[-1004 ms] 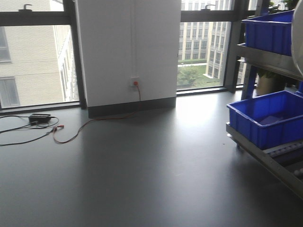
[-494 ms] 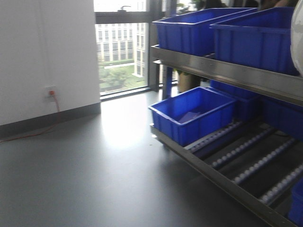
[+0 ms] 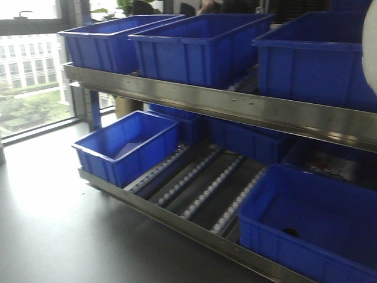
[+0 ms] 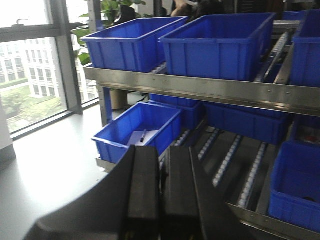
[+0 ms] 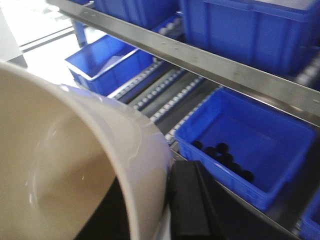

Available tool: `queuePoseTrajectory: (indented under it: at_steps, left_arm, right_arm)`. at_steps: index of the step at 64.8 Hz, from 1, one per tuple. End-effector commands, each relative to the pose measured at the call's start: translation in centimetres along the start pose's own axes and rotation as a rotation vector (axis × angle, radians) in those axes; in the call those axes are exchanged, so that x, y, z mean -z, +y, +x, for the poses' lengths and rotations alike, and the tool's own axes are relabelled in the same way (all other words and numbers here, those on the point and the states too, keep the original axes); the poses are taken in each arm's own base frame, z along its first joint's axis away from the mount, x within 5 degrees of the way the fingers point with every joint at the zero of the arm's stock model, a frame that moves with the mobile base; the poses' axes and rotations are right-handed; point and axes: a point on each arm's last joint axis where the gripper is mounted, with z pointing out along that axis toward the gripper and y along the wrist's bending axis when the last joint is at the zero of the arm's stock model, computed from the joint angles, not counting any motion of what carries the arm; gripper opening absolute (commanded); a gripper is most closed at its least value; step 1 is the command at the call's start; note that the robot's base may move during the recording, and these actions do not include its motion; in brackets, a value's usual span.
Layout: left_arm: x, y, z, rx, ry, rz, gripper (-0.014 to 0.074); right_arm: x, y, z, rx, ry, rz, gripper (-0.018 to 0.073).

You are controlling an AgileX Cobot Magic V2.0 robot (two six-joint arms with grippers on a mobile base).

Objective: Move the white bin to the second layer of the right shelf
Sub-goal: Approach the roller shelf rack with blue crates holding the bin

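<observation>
The white bin [image 5: 75, 160] fills the left of the right wrist view, glossy and cream, and shows as a pale sliver [image 3: 371, 53] at the front view's right edge. My right gripper [image 5: 155, 200] is shut on the bin's wall, one black finger [image 5: 187, 200] outside it. Ahead stands the right shelf with two sloping roller levels: an upper one behind a steel front bar [image 3: 235, 106] and a lower one with bare roller rails [image 3: 203, 191]. Which is the second layer I cannot tell. My left gripper [image 4: 162, 150] is shut and holds nothing.
Three blue crates [image 3: 200, 47] line the upper level. On the lower level sit a blue crate at the left [image 3: 126, 144] and another at the right [image 3: 312, 227], with more behind. Dark floor [image 3: 41, 218] lies in front; a window [image 3: 29, 76] is at left.
The front view has swung right, from window, wall and open floor to the shelf, which now fills the frame. The bin's sliver stays at the right edge.
</observation>
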Motion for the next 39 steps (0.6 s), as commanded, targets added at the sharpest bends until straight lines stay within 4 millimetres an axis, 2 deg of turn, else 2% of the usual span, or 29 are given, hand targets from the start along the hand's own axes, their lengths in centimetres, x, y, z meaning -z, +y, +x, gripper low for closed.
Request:
queuePoseTrajectory:
  at_steps: [1,39]
  left_arm:
    - [-0.03,0.02,0.4,0.009,-0.062,-0.004,0.0085]
    - [-0.03,0.02,0.4,0.009,-0.062,-0.004,0.0085]
  right_arm:
    - [0.32,0.25,-1.79,0.004,-0.12,-0.016,0.0051]
    - [0.32,0.25,-1.79,0.004,-0.12,-0.016,0.0051]
